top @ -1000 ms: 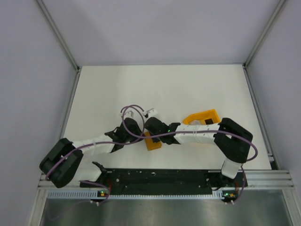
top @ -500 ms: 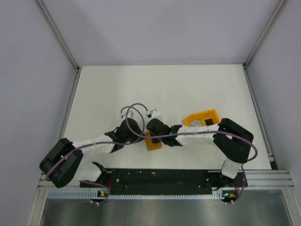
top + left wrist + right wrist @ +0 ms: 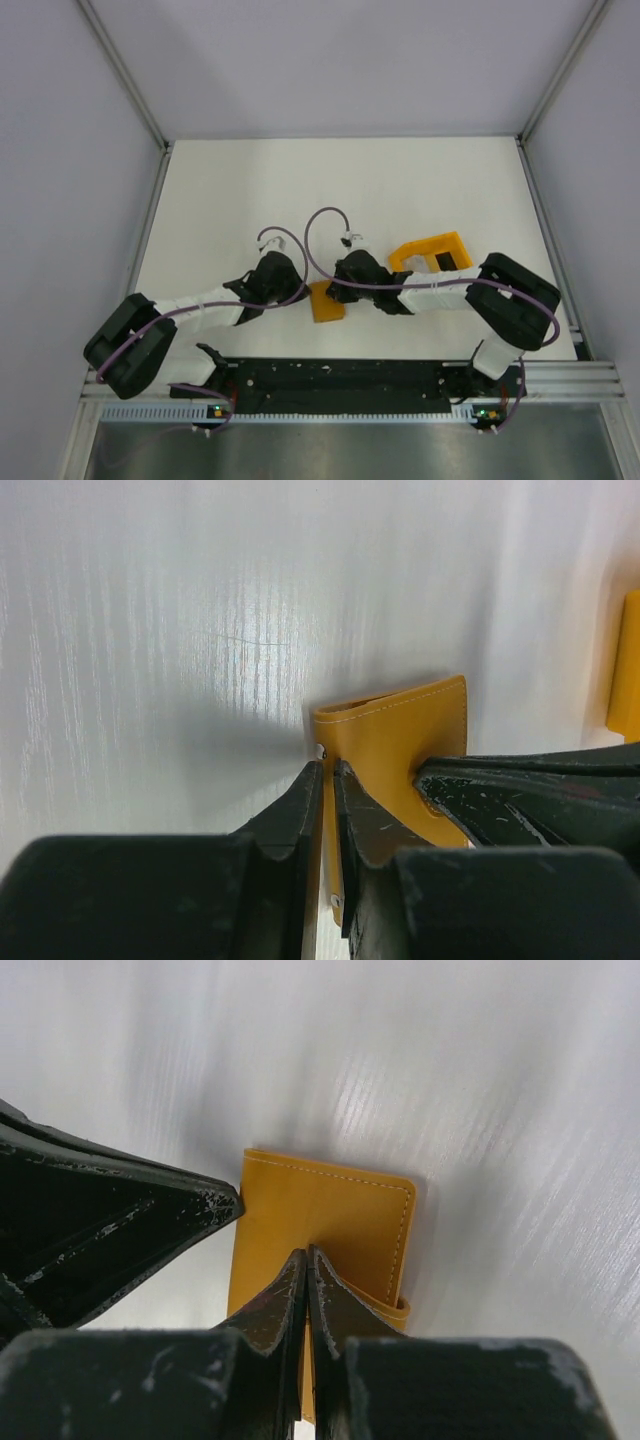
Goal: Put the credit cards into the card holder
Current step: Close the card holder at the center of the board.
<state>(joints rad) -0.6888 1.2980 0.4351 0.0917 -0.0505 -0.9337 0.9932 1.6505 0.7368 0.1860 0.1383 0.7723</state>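
Nearest the arm bases, the wallet (image 3: 325, 303) lies on the table (image 3: 400, 190) a little left of centre, with both arms bent inward so their tips meet over it. The left gripper (image 3: 327, 772) comes in from the left with its fingers closed to a thin slit. The wallet's stitched left edge runs into that slit, so it appears to be pinching one leaf there. The right gripper (image 3: 305, 1260) comes in from the right, its fingers also pressed almost together. A strip of orange shows between them, which suggests it has the other leaf, though the pinch itself is hidden. Two grips on opposite sides make sense as a way to pull the leaves apart and expose the pockets. The wallet looks still folded, with only its plain outside showing and a fold at its right corner in the right wrist view. Both credit cards are visible in an orange tray, so none is in the wallet yet as far as can be seen. Farther back and to the right sits the open orange tray (image 3: 430, 250), with the cards in it.
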